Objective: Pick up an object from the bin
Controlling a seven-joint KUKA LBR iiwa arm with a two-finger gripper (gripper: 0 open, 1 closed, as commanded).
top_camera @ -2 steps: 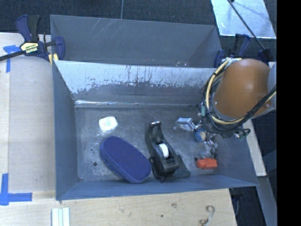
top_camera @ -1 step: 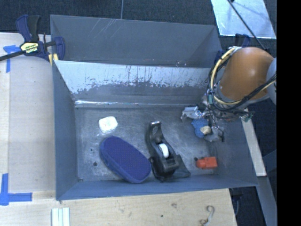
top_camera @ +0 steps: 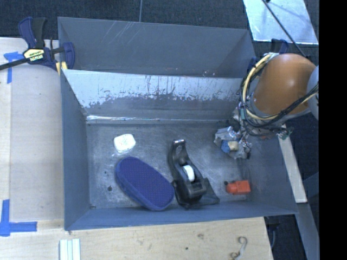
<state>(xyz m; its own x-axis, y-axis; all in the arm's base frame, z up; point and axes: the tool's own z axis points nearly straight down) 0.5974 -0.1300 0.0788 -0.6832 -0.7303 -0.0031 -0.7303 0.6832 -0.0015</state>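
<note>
Four things: 1 blue case (top_camera: 143,183) | 1 tape dispenser (top_camera: 188,180) | 1 white lump (top_camera: 124,142) | 1 orange block (top_camera: 238,187) | claw (top_camera: 235,145) opening: cannot tell

In the bin (top_camera: 75,161), a case (top_camera: 143,183) is set just left of a tape dispenser (top_camera: 187,176); a block (top_camera: 237,187) is placed to its right, before the tool (top_camera: 234,145)

We assess the site as a robotics laboratory or test cell. Evidence: a robot arm (top_camera: 282,85) with orange cover and bundled cables (top_camera: 248,93) reaches into a scratched grey metal bin (top_camera: 162,47); unrelated loose items, including a tape dispenser (top_camera: 187,175) and a blue oval case (top_camera: 143,184), lie inside; dark carpet (top_camera: 179,1) lies behind it.
</note>
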